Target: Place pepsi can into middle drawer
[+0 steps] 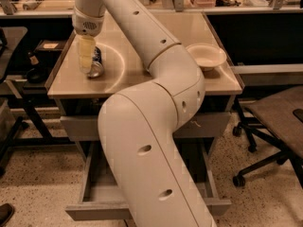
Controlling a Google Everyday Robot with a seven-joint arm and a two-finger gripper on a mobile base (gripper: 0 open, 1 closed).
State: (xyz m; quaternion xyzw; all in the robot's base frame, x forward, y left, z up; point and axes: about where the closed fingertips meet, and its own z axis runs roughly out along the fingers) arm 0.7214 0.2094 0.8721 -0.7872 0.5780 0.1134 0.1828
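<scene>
From where I stand the pepsi can (97, 66) shows only blue and a silver end, its label too small to read. It lies on its side on the tabletop (71, 83), near the left edge. The gripper (86, 63) hangs right over it, touching or nearly so (it is open and has not clamped on). I count one can, one pale bowl (207, 56) at the far right, and one pulled-out middle drawer (96, 193) below, well apart from the can.
</scene>
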